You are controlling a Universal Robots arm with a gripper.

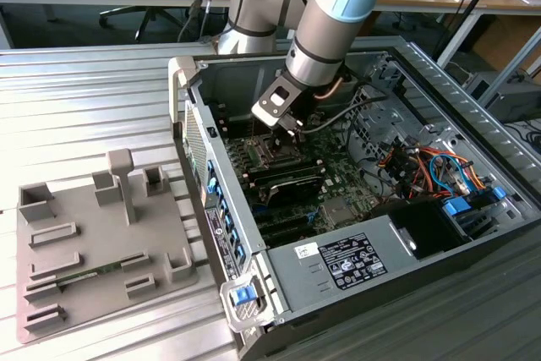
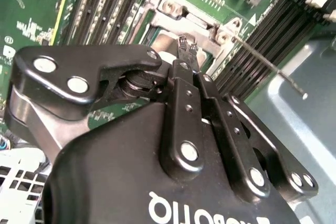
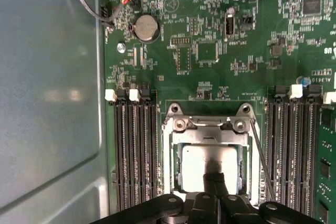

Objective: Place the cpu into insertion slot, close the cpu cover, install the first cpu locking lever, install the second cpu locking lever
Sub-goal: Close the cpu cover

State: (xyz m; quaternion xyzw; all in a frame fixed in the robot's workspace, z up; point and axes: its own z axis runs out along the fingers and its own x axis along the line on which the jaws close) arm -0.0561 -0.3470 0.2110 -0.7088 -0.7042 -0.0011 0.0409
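Observation:
The cpu [image 3: 205,158] lies flat in the insertion slot [image 3: 169,129], its silvery face showing through the cut-out of the cpu cover [image 3: 207,136], which lies down over it. My gripper [image 3: 214,179] hangs right over the near part of the chip, its fingers [image 2: 187,51] pressed together and shut with nothing seen between them. A thin metal locking lever [image 3: 261,161] runs along one side of the socket; in the second wrist view this lever [image 2: 268,66] stands up off the board. In the exterior view the gripper [image 1: 293,131] is inside the open computer case above the socket.
Long black memory slots [image 3: 134,150] flank the socket on both sides. A coin battery [image 3: 147,27] sits farther up the board. The case's grey wall [image 3: 47,103] is close by. Coloured cables [image 1: 431,166] and a power supply [image 1: 355,259] fill the case; a grey fixture plate [image 1: 93,243] lies outside.

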